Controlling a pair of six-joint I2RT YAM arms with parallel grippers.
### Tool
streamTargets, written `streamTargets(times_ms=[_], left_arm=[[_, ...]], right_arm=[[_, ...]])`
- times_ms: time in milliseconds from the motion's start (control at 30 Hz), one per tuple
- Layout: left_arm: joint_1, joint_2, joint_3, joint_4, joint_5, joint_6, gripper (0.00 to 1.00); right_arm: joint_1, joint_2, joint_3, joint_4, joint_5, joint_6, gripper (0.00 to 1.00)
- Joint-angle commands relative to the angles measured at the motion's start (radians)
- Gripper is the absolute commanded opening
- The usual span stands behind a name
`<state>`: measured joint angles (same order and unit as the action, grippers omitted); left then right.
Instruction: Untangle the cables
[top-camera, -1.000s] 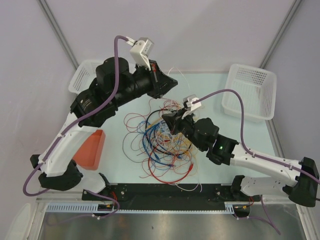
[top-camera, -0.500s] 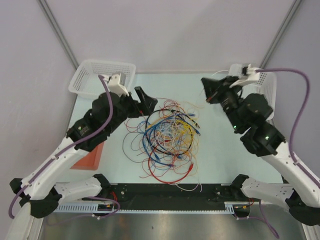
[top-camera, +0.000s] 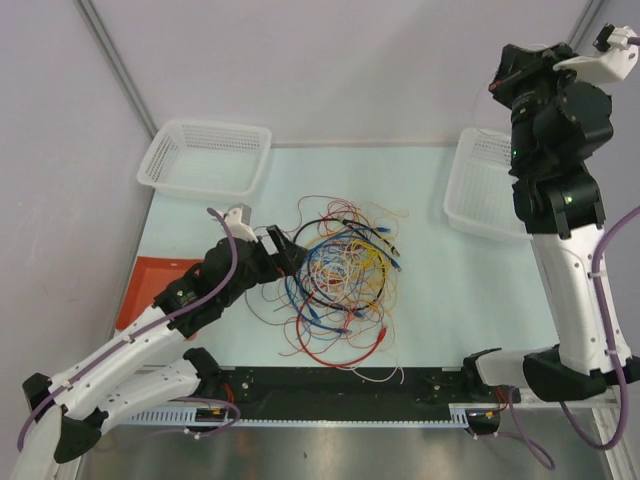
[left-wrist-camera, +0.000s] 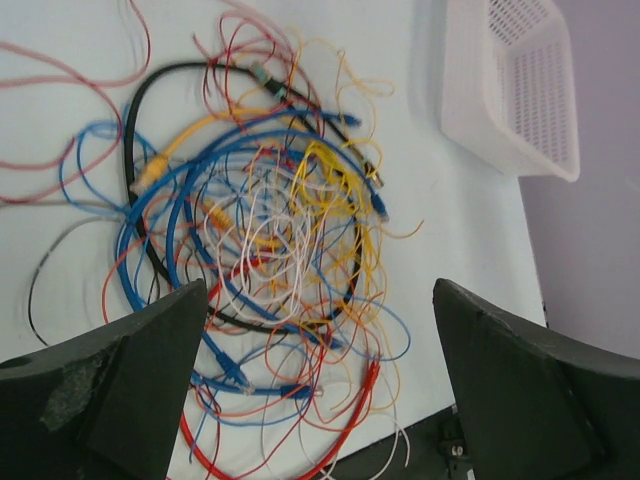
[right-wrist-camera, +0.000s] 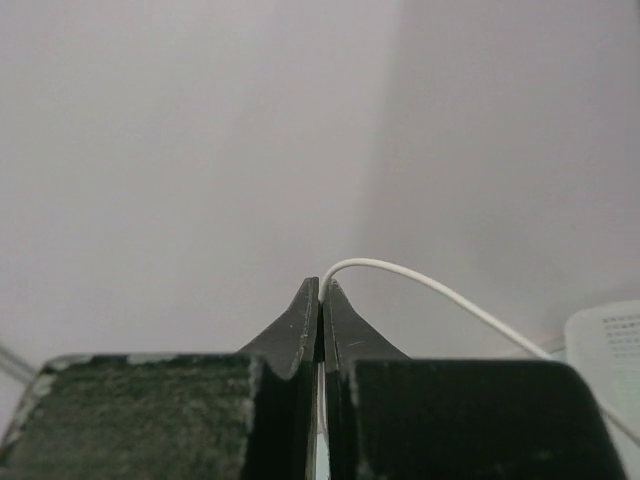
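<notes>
Though tangled, one cable heap; two baskets

I have the cables heaped in the middle of the desk, my left end effector at their left edge and a flat tray further left. The left basket sits in the far left corner and the right basket at the far right. My right end effector hangs high above the right one, a lone wire trailing from it.

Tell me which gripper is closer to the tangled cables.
Left. The left gripper sits open at the left edge of the cables; the right gripper is raised high near the right basket, shut on a white wire.
</notes>
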<state>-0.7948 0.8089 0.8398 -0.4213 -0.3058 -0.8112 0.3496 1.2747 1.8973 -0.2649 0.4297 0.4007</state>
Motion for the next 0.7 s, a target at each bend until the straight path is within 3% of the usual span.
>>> streamTargets(times_ms=[0,300,667], left_arm=[[0.005,-0.031,-0.091,0.075,0.085,-0.089,0.99],[0.003,-0.034,-0.228,0.13,0.152,-0.123,0.98],[-0.011,0.032,-0.352,0.203,0.231,-0.161,0.97]], right_arm=[[-0.113,0.078,0.063,-0.007,0.026,0.052,0.0],[-0.253,0.212,0.109,0.105,0.014,0.087,0.0],[-0.317,0.472,0.439,0.104,0.047,0.089,0.0]])
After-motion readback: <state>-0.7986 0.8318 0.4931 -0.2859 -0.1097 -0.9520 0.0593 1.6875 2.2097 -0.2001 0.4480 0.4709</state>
